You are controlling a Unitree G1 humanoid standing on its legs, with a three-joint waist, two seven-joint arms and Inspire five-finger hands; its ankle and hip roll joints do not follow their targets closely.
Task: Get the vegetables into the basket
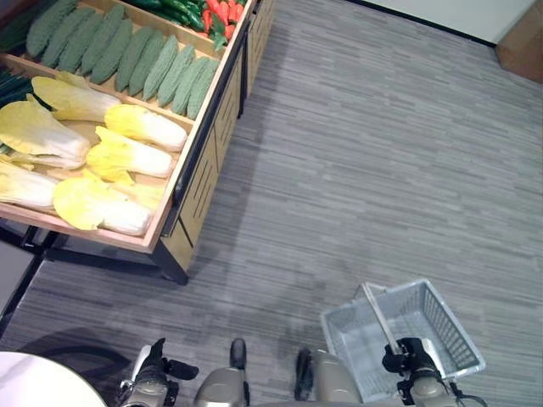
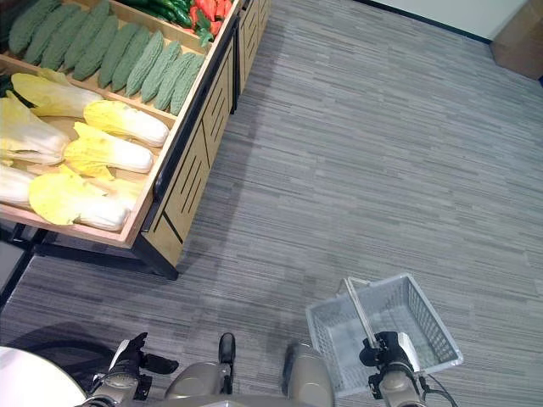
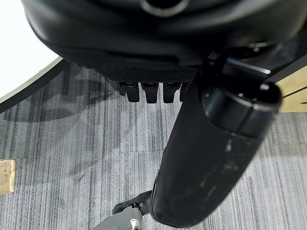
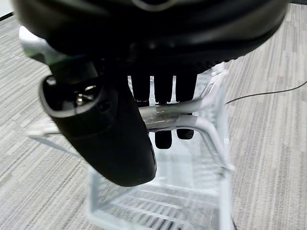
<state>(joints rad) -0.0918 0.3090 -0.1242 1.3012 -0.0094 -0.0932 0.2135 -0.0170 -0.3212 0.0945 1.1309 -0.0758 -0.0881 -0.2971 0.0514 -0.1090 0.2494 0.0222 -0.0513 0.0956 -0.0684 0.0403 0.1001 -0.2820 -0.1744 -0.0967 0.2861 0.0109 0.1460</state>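
A grey plastic basket [image 1: 458, 331] hangs low at my right side, and nothing lies in it. My right hand [image 1: 407, 356] is shut on its handle [image 4: 192, 108], with the fingers [image 4: 163, 91] curled over the bar. The vegetables lie on a wooden display stand [image 1: 199, 195] at the upper left. Pale yellow cabbages [image 1: 127, 157] fill the near bin, bumpy green gourds [image 1: 153, 64] the one behind, and red peppers [image 1: 219, 13] the far corner. My left hand [image 1: 153, 369] hangs at the lower left, away from the stand, its fingers [image 3: 151, 93] relaxed and holding nothing.
A round white table [image 1: 34, 381] edges in at the lower left. A brown box [image 1: 522, 42] stands at the far right. Grey striped carpet [image 1: 365, 170] stretches between the stand and the basket.
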